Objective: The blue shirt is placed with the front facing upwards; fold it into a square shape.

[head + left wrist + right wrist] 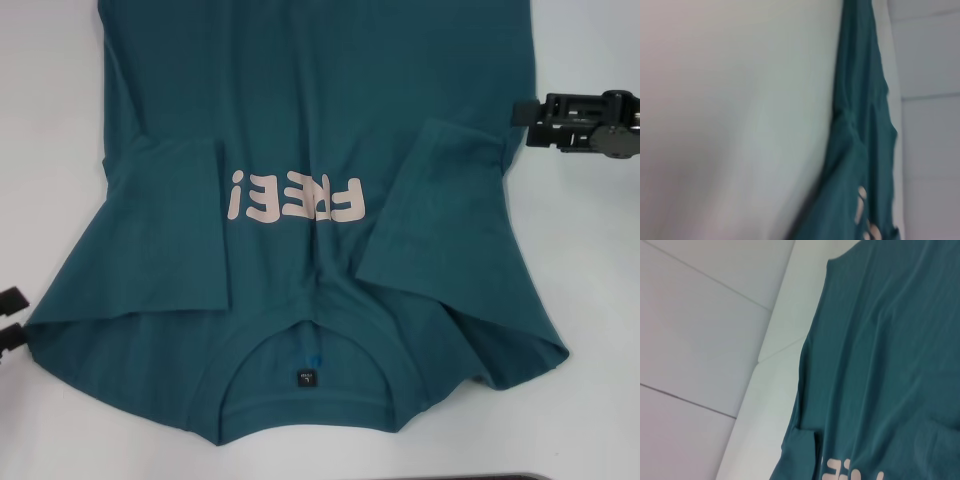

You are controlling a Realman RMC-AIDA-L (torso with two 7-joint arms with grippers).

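The blue shirt (300, 130) lies flat on the table (50, 150), front up, collar (310, 385) at six o'clock, hem away at twelve. Both sleeves are folded inward onto the chest, flanking the lettering (295, 195). The right gripper (575, 120) is at three o'clock beside the shirt; the left gripper (12, 318) is at eight, at the table's edge.

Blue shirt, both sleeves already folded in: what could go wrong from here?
1. The folded sleeves lie loose and slanted on the blue shirt; a lengthwise fold may well shake them open.
2. The shoulder edge is wavy with wrinkles near the collar, so the result could come out lopsided rather than square.
3. The left gripper and right gripper sit off the cloth at different heights; uneven grasps could skew it.
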